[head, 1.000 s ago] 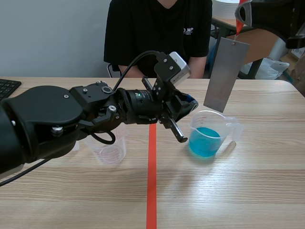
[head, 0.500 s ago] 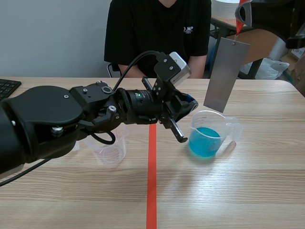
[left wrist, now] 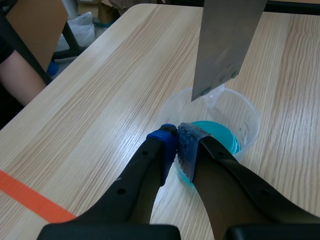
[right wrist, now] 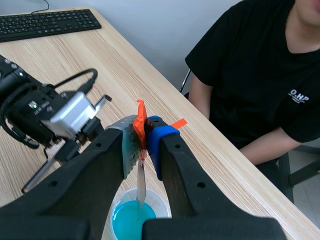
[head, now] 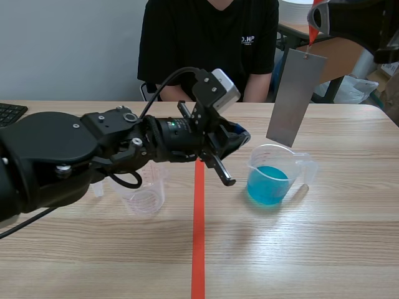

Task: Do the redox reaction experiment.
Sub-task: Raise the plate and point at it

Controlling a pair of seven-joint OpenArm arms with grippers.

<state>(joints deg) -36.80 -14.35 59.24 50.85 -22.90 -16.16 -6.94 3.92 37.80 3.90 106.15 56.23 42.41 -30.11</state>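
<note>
On the wooden surface [head: 324,249] the big left arm [head: 75,156] lies stretched toward the right. Its end effector [left wrist: 176,142] is pinched closed on nothing, just left of the clear beaker [head: 303,167]. A grey metal sheet [head: 295,99] hangs with its lower edge over that beaker's blue liquid [head: 268,185]. The sheet hangs from an orange tab [right wrist: 141,120] clamped in the right end effector [right wrist: 145,131], high at the far right.

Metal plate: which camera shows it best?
Scene view: the whole plate hangs face-on above the beaker. Left wrist view catches only its lower end; right wrist view sees it edge-on, a sliver under the fingers.
</note>
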